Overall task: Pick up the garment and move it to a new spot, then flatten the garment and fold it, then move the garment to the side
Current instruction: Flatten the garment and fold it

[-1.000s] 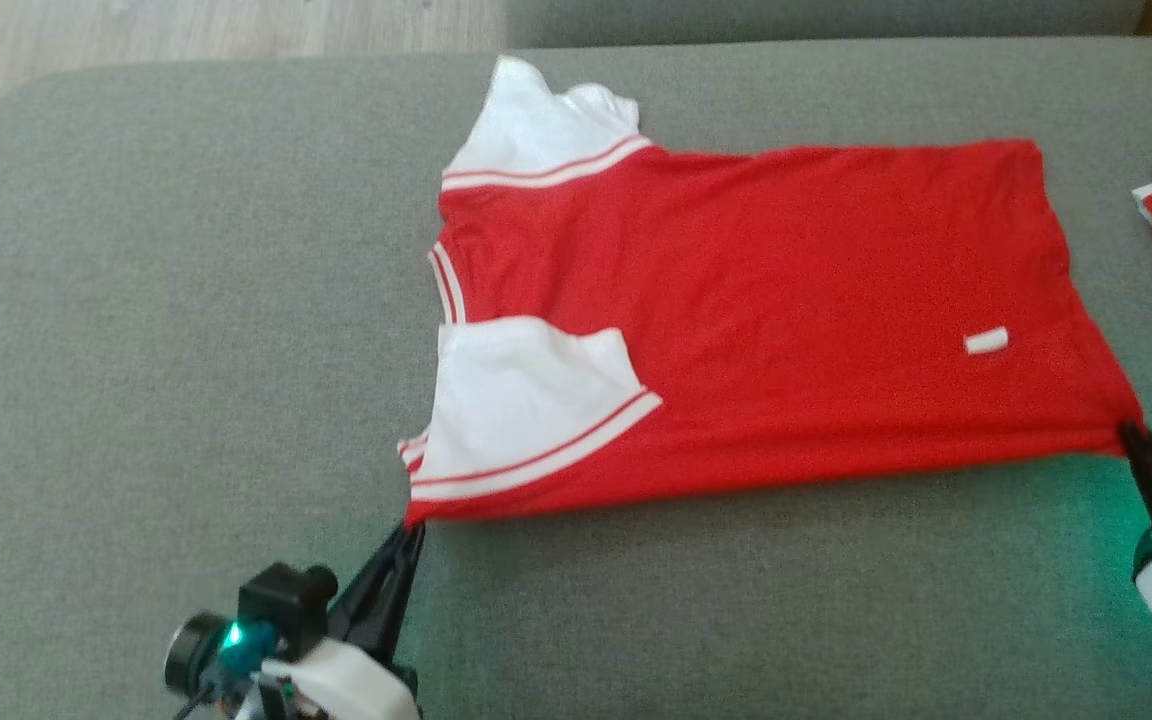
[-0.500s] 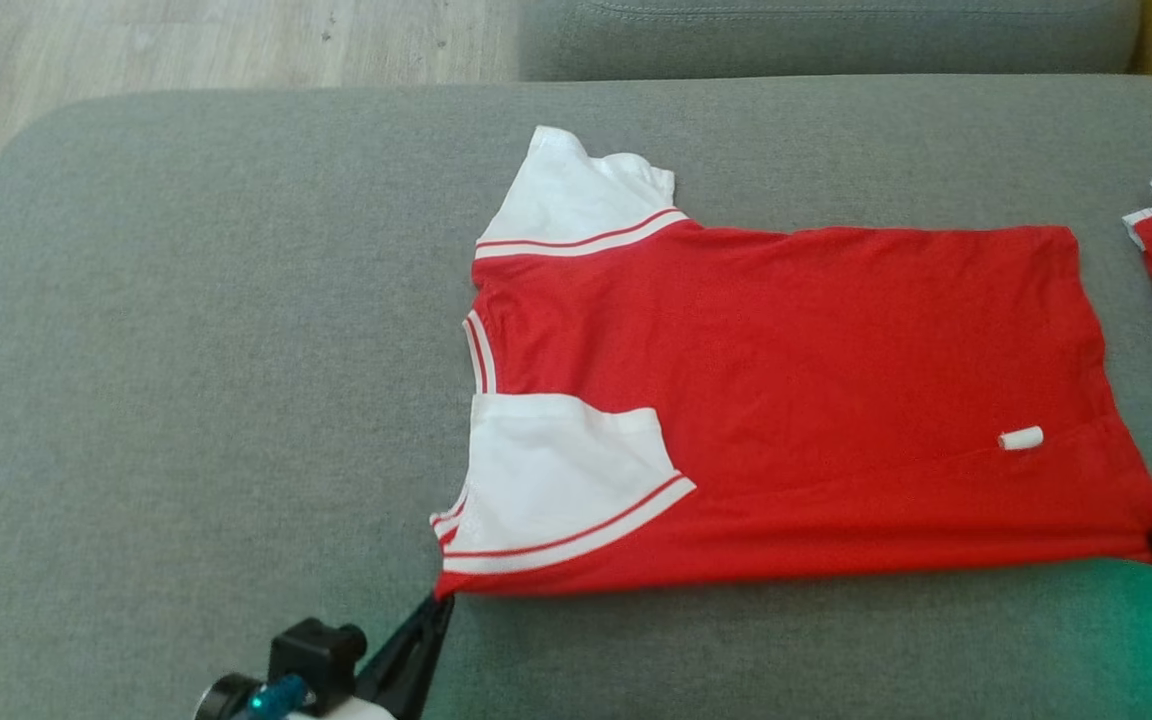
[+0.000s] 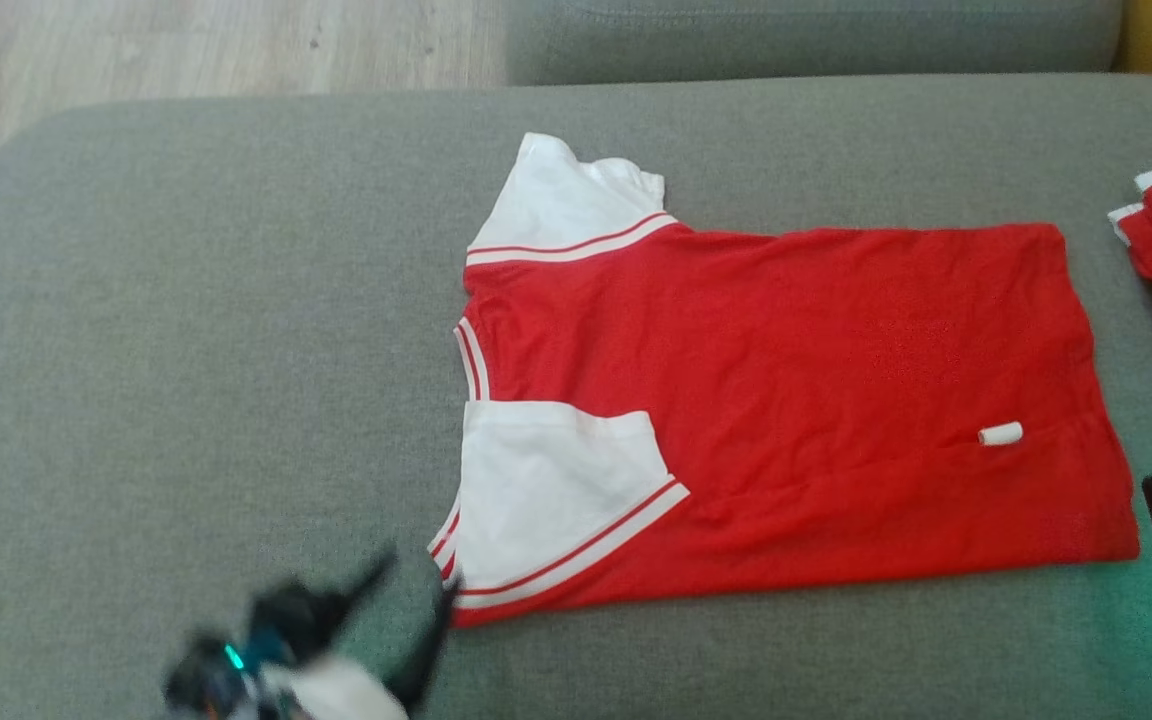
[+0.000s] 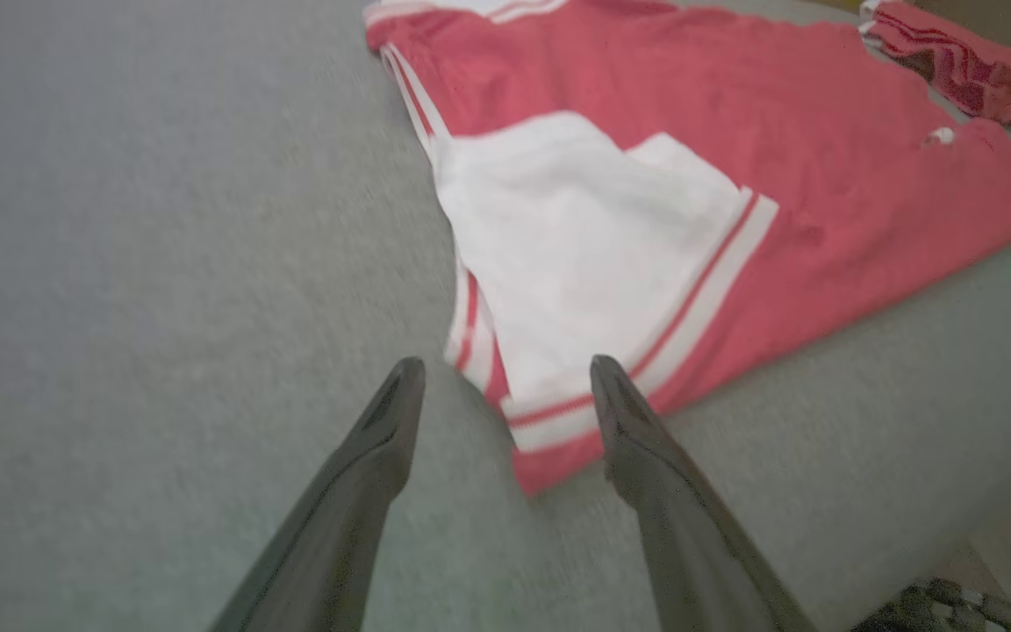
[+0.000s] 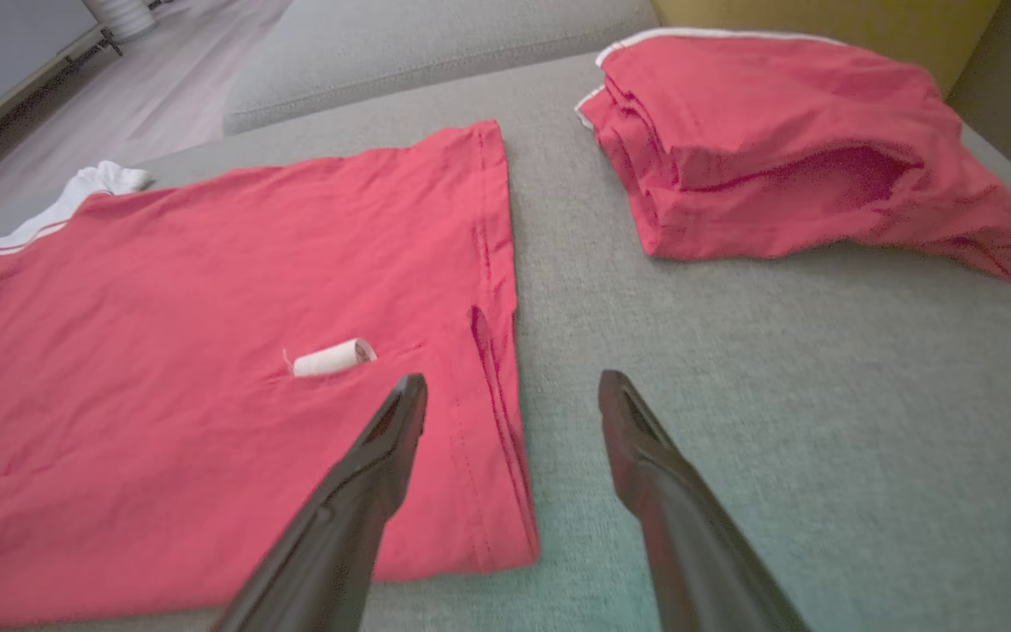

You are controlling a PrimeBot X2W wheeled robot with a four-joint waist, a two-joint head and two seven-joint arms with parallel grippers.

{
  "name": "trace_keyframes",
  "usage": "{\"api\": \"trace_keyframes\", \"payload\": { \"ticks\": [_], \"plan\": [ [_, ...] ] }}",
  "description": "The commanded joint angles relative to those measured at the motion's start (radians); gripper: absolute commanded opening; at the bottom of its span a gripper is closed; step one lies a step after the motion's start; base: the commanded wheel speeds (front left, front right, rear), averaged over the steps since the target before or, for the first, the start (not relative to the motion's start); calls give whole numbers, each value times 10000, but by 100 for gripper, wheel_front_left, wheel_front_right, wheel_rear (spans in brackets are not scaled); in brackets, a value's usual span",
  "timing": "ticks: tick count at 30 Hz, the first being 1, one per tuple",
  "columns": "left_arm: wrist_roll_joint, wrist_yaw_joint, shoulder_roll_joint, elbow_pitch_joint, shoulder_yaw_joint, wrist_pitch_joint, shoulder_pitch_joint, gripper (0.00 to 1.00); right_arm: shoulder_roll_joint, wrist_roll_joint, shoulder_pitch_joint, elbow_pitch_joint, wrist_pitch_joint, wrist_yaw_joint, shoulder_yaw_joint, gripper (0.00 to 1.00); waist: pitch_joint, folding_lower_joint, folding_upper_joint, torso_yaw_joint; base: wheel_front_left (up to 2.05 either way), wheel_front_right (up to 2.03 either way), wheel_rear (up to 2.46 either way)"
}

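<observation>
Garment (image 3: 786,400), one, flat, folded red pile (image 5: 777,149), one

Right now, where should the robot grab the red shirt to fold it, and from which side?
Probably the two near corners of the red shirt: the shoulder corner and the hem corner. It lies flat with that long edge facing the robot, so come from the near side, low along the cushion. The open left fingers and right fingers point at those corners.
</observation>
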State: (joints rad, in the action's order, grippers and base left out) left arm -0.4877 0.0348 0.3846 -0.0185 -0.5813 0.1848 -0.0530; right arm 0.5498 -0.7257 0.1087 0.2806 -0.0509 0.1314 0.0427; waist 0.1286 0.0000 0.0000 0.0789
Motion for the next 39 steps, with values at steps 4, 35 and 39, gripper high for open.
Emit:
{"api": "trace_keyframes", "payload": {
  "ticks": [4, 35, 39],
  "plan": [
    [63, -329, 714, 943, 1052, 277, 2553, 100, 234, 325, -254, -895, 170, -7, -189, 100, 502, 0, 0, -26, 0, 0, 0],
    [-2798, -1654, 1226, -6821, -3622, 2673, 14639, 100, -80, 846, -3141, -2787, -50, -7, 313, 100, 4972, 0, 0, -2096, 0, 0, 0],
    [-2975, -1654, 1238, -7335, -3929, 2881, 14914, 100, -130, 850, -3228, -2745, -20, -7, 367, 100, 5038, 0, 0, -2174, 0, 0, 0]
  ]
}}
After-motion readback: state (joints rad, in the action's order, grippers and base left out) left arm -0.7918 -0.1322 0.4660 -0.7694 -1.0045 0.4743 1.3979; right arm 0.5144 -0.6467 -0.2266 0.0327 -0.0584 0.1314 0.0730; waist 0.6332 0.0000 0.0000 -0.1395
